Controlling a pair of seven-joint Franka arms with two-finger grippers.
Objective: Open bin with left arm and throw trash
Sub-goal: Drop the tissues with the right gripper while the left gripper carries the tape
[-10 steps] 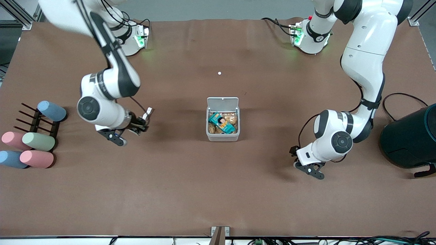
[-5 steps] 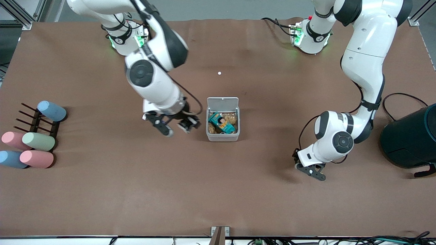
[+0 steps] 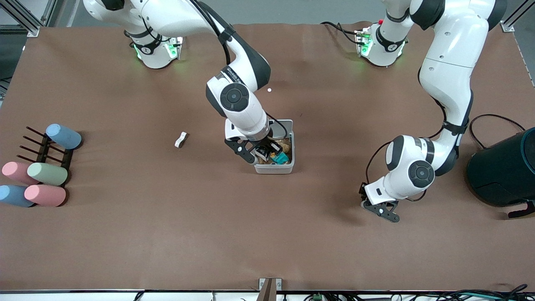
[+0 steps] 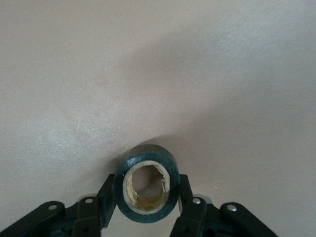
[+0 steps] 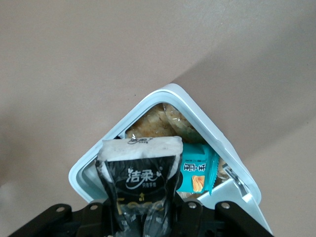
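Brown cloth-covered table [image 3: 267, 234], both white Franka arms out over it.

Small white-grey square plastic bin [image 3: 273, 169] at mid-table, hinged flat white lid [image 5: 237, 200] already swung up, snack wrappers showing inside. Opening step judged done.

Right gripper [image 3: 263, 152] now directly over the bin's mouth, having swung in within the last second from well off toward the right arm's end of the table. Fingers clamped on a black rectangular plastic packet with white lettering [image 5: 140, 168], hanging just above the bin's contents. Only a release seems needed to drop it in.

Left gripper [image 3: 380, 207] low over bare cloth, well apart from the bin toward the left arm's end. Was wide a second ago; now pinching a small black tape roll [image 4: 145, 185] from both sides, roll apparently touching the cloth, not yet lifted.

Small bent white piece [image 3: 181, 139] lying untouched on the cloth, well apart from the bin toward the right arm's end. Left for a later trip.
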